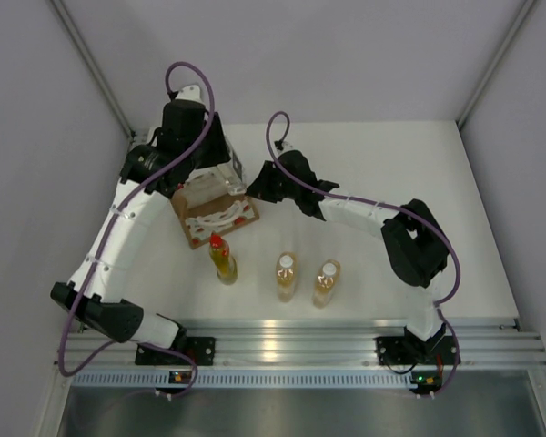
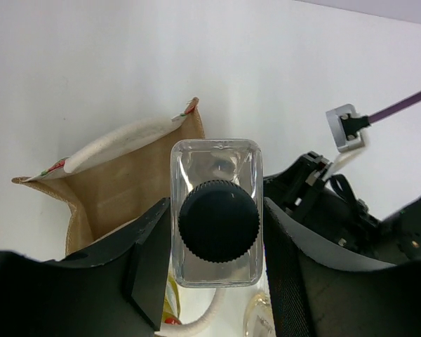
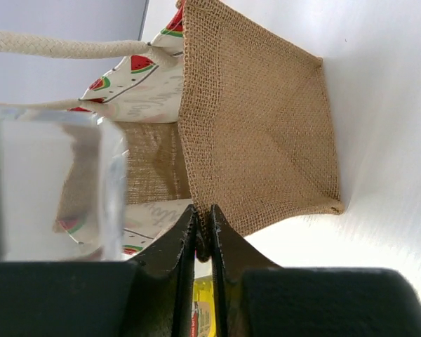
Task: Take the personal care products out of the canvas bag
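Note:
My left gripper point(image 2: 216, 242) is shut on the clear bottle point(image 2: 217, 210) with the dark grey cap, holding it by its sides above the canvas bag point(image 2: 119, 186). In the top view that gripper point(image 1: 215, 169) hangs over the bag's point(image 1: 200, 218) far end. My right gripper point(image 3: 205, 226) is shut on the bag's burlap rim point(image 3: 252, 133), and from above it point(image 1: 253, 188) sits at the bag's right corner. Nearer me on the table stand the yellow bottle with the red cap point(image 1: 222, 259) and two amber bottles point(image 1: 286, 276) point(image 1: 326, 281).
White rope handles point(image 3: 63, 46) lie across the bag's mouth. Grey walls close in the table on the left, right and far sides. The right arm's elbow point(image 1: 419, 241) stands to the right of the amber bottles.

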{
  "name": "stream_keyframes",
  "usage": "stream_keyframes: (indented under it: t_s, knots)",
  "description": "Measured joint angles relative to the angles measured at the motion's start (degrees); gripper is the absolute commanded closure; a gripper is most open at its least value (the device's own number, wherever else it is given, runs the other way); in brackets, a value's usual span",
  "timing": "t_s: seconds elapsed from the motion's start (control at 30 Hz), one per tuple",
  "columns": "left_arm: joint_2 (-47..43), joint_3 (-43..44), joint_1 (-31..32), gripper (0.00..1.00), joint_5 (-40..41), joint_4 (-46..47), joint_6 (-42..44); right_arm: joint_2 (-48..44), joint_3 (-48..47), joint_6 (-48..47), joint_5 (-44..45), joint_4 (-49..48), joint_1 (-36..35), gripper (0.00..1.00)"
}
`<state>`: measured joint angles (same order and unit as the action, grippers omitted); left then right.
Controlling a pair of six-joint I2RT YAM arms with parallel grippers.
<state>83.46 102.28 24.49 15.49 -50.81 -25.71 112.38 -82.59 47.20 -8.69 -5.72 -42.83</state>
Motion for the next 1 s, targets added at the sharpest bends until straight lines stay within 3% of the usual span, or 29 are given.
stream_keyframes:
  t_s: [0.23,0.83,1.0]
  knots:
    - [-2.8,2.4,0.1,1.00,-2.4,-1.4,0.7,0.0,-0.1,0.8,-0.2,0.1,0.0,0.47]
    - [-9.4,6.7,0.1,1.00,-15.0,-4.1,1.7,-0.7,-3.0,0.3,-2.4,0.4,1.3,0.43]
    - [-10.5,6.7,0.2,1.00,-19.3,-4.1,1.6,-3.5,-2.8,-0.5,-3.1,1.0,4.0,0.31]
